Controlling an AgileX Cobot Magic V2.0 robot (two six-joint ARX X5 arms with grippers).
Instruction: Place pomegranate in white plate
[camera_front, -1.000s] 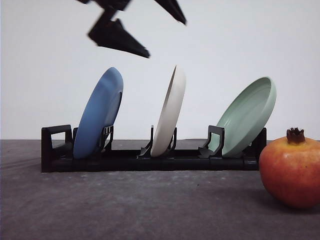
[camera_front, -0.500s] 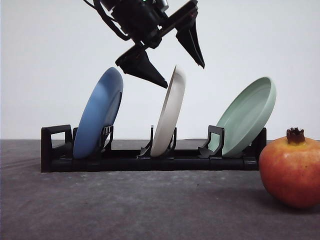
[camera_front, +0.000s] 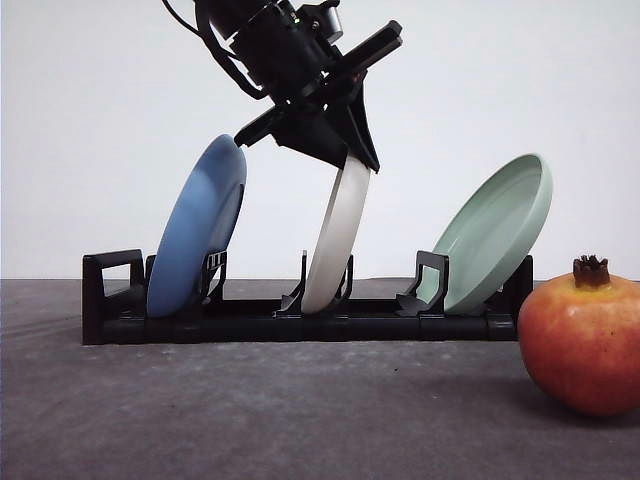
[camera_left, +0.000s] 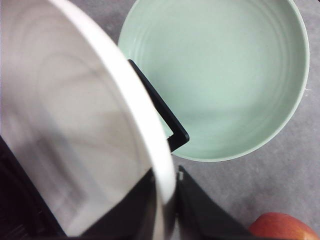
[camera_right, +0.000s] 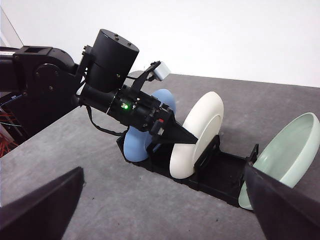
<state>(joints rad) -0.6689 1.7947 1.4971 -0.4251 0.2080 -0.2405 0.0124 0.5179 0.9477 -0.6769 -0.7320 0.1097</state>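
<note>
pomegranate (camera_front: 582, 340), glossy red-orange, sits untouched; left claw (camera_front: 345, 160) pinches the white plate (camera_front: 335, 235) rim.

Front cam sits low at worktop (camera_front: 250, 420) level, facing the dish rack (camera_front: 300, 320) side-on from nearby. Left wrist cam looks straight down, very close over the white plate (camera_left: 75, 125) rim and green plate (camera_left: 220, 75). Right wrist cam is higher and farther back, angled down at the rack. All three share both plates.

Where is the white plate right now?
In the front view the white plate stands on edge in the rack's middle slot, between the blue plate and green plate, left tool straddling its top rim.
</note>
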